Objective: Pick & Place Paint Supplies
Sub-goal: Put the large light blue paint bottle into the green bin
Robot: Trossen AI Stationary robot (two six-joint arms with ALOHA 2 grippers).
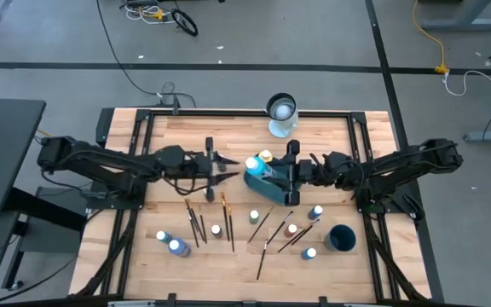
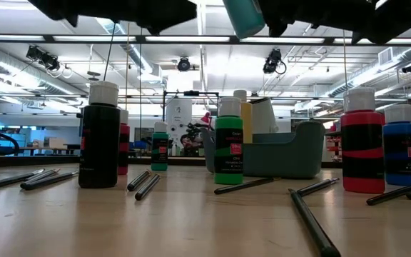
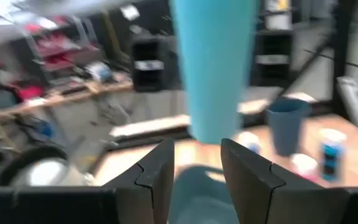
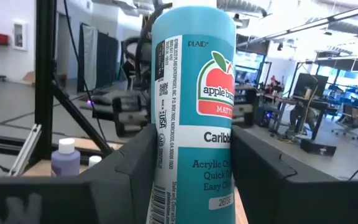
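Gripping teal Apple Barrel bottle point(image 4: 191, 118), right hand point(image 4: 191, 177)

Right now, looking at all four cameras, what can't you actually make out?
- Teal bottle: right wrist view, label words cut off by its curve and the right gripper.
- Bin: low view, the wall hides its contents' lower parts.
- Left gripper: left wrist view blurred; whether it touches the bottle is unclear.

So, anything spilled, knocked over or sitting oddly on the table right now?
Nothing stands out. The right gripper holds a teal paint bottle above the grey bin; the left gripper hovers close by, open. The bottles on the table stand upright, brushes lie scattered flat, no spills visible.
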